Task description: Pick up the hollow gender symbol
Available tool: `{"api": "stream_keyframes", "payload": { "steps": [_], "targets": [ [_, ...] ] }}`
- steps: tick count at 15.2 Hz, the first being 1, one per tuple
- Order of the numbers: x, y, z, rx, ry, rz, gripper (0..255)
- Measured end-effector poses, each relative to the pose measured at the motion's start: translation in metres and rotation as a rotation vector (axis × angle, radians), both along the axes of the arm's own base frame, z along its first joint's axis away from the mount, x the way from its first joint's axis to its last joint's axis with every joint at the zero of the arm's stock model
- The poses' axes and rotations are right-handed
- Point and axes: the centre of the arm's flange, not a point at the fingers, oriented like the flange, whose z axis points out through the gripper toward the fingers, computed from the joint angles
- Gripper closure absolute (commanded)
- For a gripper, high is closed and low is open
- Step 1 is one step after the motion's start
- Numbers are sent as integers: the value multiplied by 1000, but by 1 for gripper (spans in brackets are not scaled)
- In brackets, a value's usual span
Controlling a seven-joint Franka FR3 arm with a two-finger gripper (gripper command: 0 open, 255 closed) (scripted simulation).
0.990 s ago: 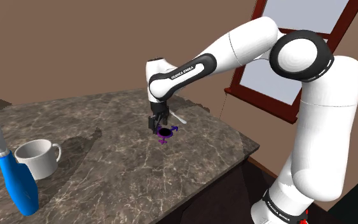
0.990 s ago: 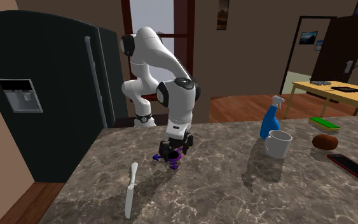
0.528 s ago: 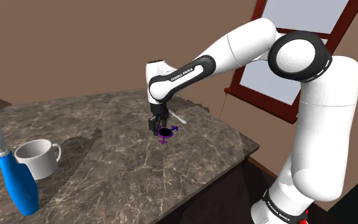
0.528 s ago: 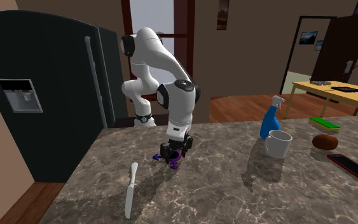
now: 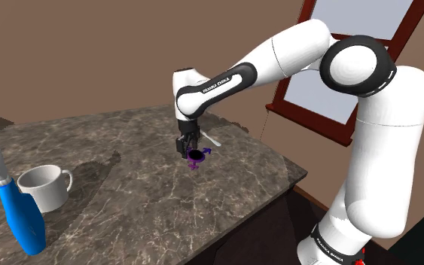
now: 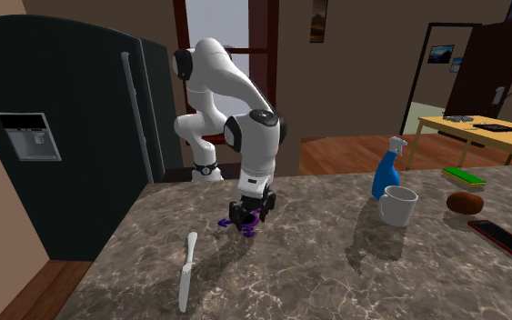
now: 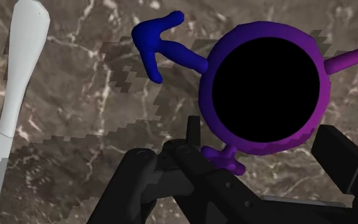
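The hollow gender symbol (image 7: pixel 265 27) is a purple ring with a blue arrow arm (image 7: pixel 161 44) and purple cross arms. My black gripper (image 7: pixel 260 143) is shut on it, one finger at each side of the ring's near rim. The ring casts an offset shadow on the marble, so it hangs slightly off the surface. In the shoulder view the gripper (image 5: pixel 191 149) points down at the counter's far middle, with the symbol (image 5: pixel 198 157) at its tips. From the second exterior view the gripper (image 6: pixel 245 216) stands above the symbol (image 6: pixel 256 219), mostly hiding it.
A white knife (image 7: pixel 15 95) lies on the dark marble counter (image 5: pixel 127 188) beside the symbol, also visible as the knife (image 6: pixel 186 271). A white mug (image 5: pixel 44 187) and blue spray bottle (image 5: pixel 18 214) stand near the shoulder view's left. A phone (image 6: pixel 504 238) and a black fridge (image 6: pixel 63 136) are farther off.
The fingers have stayed about the same width apart at the ring. The gripper and the symbol have risen slightly off the counter.
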Motion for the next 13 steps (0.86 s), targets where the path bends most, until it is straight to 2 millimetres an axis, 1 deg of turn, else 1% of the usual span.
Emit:
{"api": "stream_keyframes", "payload": {
  "steps": [13],
  "targets": [
    [0,0,65,0,0,0,255]
  ]
}}
